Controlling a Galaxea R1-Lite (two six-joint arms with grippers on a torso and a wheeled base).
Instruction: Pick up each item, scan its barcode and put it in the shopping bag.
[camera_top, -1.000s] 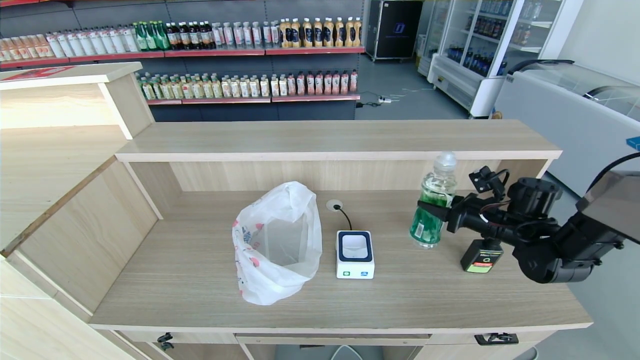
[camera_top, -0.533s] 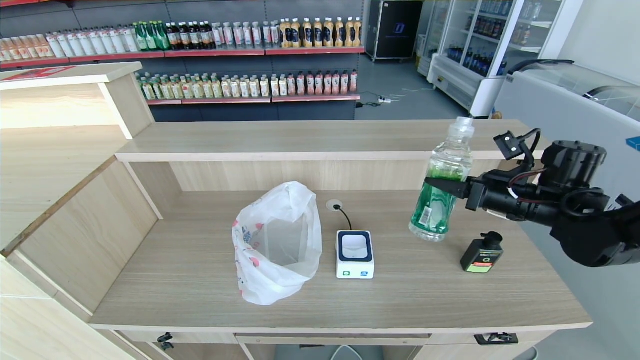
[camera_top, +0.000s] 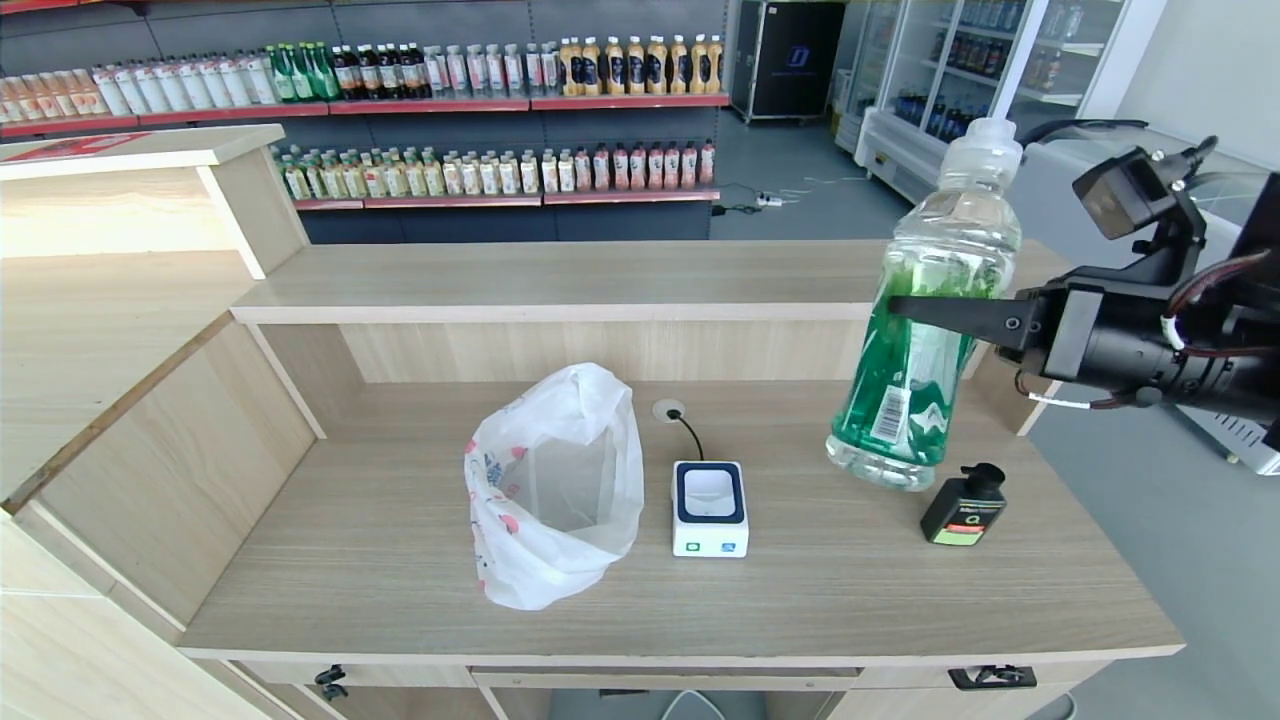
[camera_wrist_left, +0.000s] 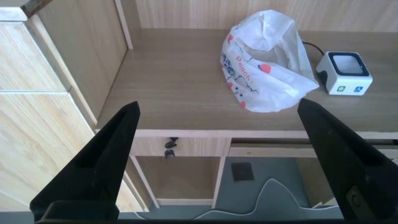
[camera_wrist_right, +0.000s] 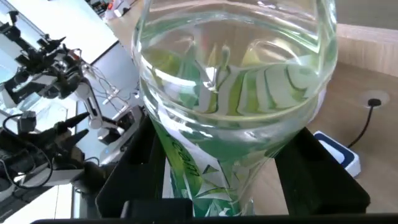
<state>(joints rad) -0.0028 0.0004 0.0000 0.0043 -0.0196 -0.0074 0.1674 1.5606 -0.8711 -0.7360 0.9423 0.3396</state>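
right gripper (camera_top: 935, 310) raised higher, green bottle (camera_top: 925, 330) lifted off counter

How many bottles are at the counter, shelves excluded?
2: a green bottle held in the right pincer; a small black bottle standing on the counter. The bag may hide more.

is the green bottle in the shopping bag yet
No, the green bottle hangs in the right gripper over the counter, off to the side of the shopping bag.

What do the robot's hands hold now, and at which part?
The right hand holds the bottle by its middle, well below the shoulder. The left hand is open and holds nothing.
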